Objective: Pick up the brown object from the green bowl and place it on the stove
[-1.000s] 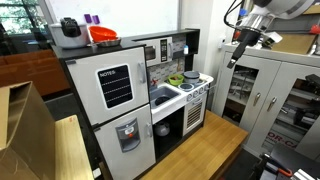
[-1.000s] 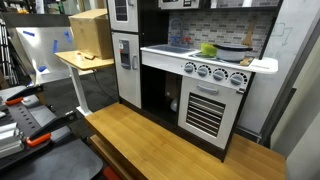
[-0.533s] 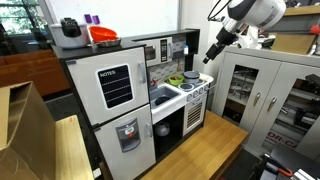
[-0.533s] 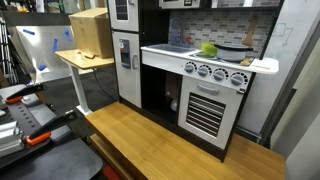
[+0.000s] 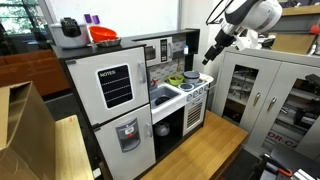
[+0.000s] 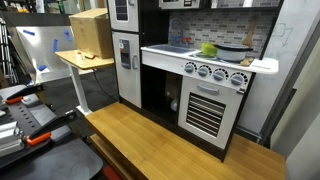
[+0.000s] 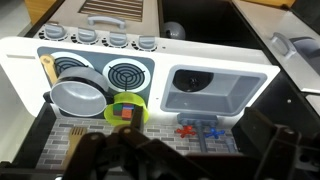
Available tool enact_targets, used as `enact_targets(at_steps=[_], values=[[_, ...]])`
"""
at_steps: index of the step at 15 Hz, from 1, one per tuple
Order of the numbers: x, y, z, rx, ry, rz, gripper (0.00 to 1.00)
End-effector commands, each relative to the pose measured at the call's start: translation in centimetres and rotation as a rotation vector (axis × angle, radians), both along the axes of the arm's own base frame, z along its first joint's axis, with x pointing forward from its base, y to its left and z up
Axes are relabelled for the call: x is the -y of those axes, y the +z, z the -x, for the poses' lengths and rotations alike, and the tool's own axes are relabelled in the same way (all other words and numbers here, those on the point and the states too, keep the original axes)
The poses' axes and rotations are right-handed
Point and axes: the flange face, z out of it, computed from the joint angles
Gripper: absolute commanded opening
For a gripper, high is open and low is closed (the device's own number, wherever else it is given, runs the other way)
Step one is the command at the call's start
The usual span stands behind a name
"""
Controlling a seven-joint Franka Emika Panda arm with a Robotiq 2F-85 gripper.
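Note:
The small lime-green bowl (image 7: 127, 108) sits on the white toy stove (image 7: 155, 85), between a grey burner and the brick backsplash. A brown block lies inside it. The bowl also shows in both exterior views (image 5: 190, 76) (image 6: 208, 49), on the stove (image 5: 197, 88) (image 6: 215, 70). My gripper (image 5: 212, 52) hangs in the air above and to the side of the stove. In the wrist view my gripper (image 7: 185, 150) is dark and blurred at the bottom edge; its jaws stand apart with nothing between them. It is well above the bowl.
A grey pan (image 7: 78, 96) sits on a burner beside the bowl. A grey sink basin (image 7: 205, 90) with red and blue taps lies next to the stove. The white fridge (image 5: 112, 95) carries an orange-red bowl (image 5: 103, 35) on top. A white cabinet (image 5: 265, 95) stands beside the kitchen.
The arm has swung in from the side toward the toy kitchen; over the last half second it barely moved. The bowl and pan have not moved.

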Motion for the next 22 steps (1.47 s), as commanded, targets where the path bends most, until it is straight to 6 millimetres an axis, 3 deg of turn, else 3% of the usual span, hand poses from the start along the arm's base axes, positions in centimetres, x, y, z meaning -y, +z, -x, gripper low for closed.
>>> enact_targets(at_steps=[1, 9, 13, 14, 16, 21, 22], values=[[0.0, -0.5, -0.7, 0.02, -0.001, 0.015, 1.0], [-1.1, -5.3, -6.9, 0.125, 0.026, 0.112, 1.0], [-0.3, -6.3, -10.3, 0.117, 0.034, 0.125, 1.0], [-1.0, -6.5, -9.0, 0.117, 0.021, 0.13, 1.0], [-0.6, -6.7, -10.0, 0.118, 0.02, 0.138, 1.0], [-0.6, -6.7, -10.1, 0.118, 0.019, 0.139, 1.0], [-0.6, -7.0, -11.0, 0.105, 0.02, 0.128, 1.0]])
